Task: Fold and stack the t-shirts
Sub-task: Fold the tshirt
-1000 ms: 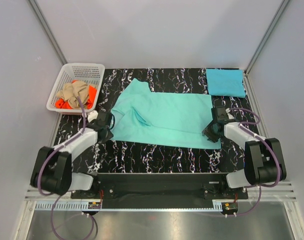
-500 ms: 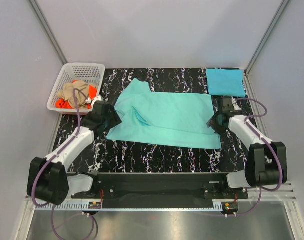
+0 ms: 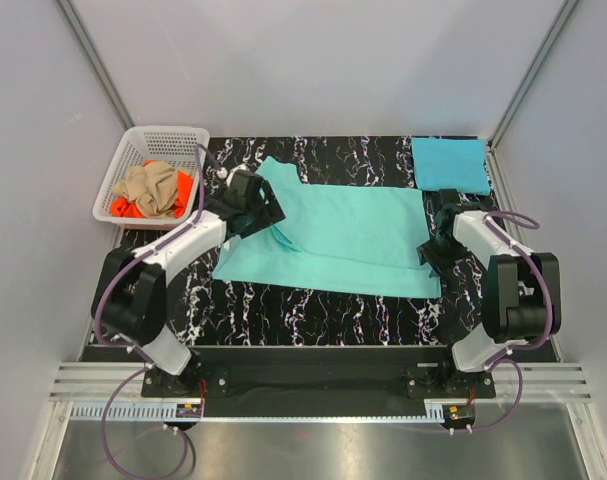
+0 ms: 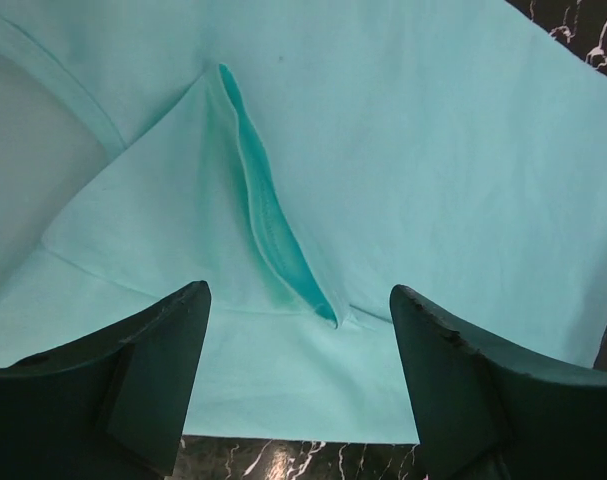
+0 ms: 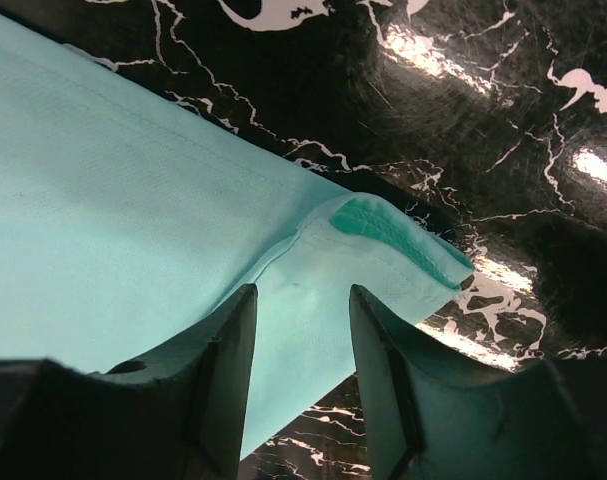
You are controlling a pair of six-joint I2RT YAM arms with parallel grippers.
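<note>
Mint shirt (image 3: 343, 235) lies spread across the middle of the surface. My left end effector (image 4: 298, 295) hangs wide open over a raised fold toward the left edge. The right end effector (image 5: 301, 300) is narrowly parted over the shirt's hem by the right edge. A folded blue shirt (image 3: 450, 164) sits in the far right corner.

Basket (image 3: 110, 188) left of t-shirt (image 3: 355, 228)

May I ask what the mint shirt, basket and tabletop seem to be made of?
The mint shirt looks like matte knit cloth: creased, stitched hems. The basket is probably white plastic, a moulded lattice. The tabletop is glossy black marble-look, material unclear.
</note>
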